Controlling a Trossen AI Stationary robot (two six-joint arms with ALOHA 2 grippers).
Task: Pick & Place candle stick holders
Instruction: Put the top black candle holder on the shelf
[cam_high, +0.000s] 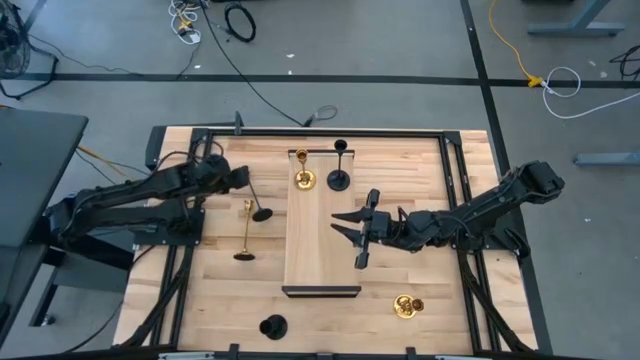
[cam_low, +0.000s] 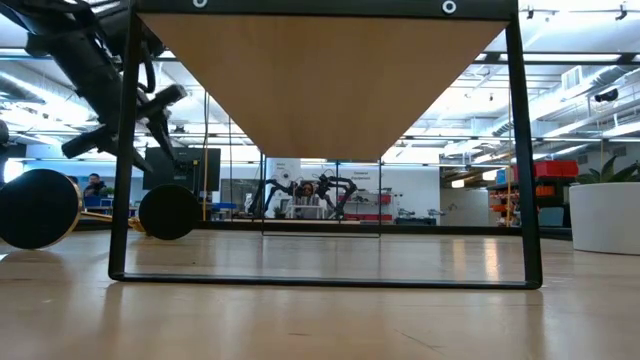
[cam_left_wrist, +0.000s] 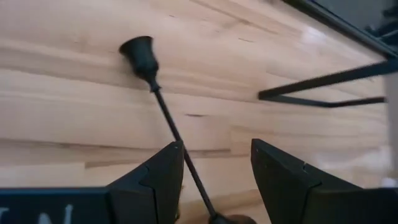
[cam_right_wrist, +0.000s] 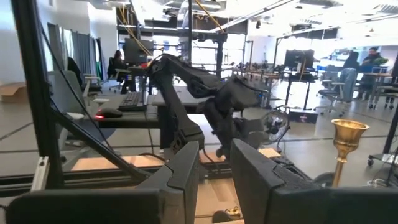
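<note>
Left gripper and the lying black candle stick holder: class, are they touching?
Apart. Left wrist view: the black candle stick holder stem runs between the open left gripper fingers, with wood visible either side.

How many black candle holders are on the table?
3. One black holder stands on the light board beside a gold one. One black holder lies tipped over by the left gripper. One black holder stands near the table's front edge. None seems hidden.

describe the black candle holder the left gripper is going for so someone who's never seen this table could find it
Start at the raised wooden board in the middle of the table, then look to the side of the left gripper. Two holders lie tipped over on the tabletop there. Take the black candle holder nearest the gripper's open fingers, not the gold holder lying just beyond it.
</note>
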